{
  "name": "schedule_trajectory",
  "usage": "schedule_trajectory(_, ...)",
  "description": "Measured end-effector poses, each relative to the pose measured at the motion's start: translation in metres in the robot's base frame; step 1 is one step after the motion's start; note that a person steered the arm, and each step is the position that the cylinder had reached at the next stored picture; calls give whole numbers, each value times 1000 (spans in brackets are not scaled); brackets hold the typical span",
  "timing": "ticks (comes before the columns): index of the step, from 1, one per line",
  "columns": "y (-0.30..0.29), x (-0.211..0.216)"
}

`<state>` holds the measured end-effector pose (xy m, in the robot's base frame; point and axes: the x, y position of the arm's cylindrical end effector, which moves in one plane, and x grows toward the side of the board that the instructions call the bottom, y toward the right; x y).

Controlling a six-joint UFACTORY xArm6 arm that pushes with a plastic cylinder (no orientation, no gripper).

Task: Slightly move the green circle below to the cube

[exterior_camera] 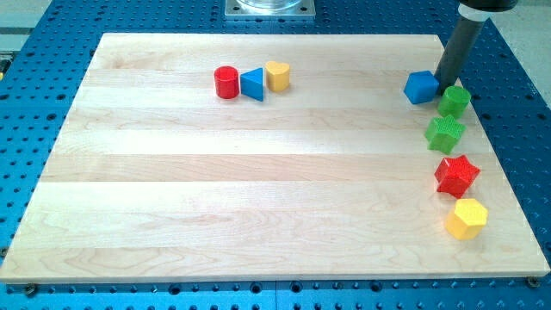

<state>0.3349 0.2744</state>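
The green circle [454,100] sits near the board's right edge, just right of and slightly below the blue cube [421,87]. My tip [445,84] rests between them, touching the cube's right side and the circle's upper left. The dark rod rises to the view's top right. A green star [444,133] lies just below the green circle.
A red star [456,175] and a yellow hexagon [466,218] lie lower along the right edge. A red cylinder [226,82], a blue triangle [252,83] and a yellow heart [277,76] stand in a row at the upper middle left. The wooden board [258,189] lies on a blue perforated table.
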Motion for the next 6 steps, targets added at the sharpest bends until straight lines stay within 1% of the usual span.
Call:
schedule_trajectory(1, 62, 11)
schedule_trajectory(2, 42, 23)
schedule_trajectory(3, -2, 23)
schedule_trajectory(4, 26, 24)
schedule_trajectory(5, 26, -50)
schedule_trajectory(6, -30, -98)
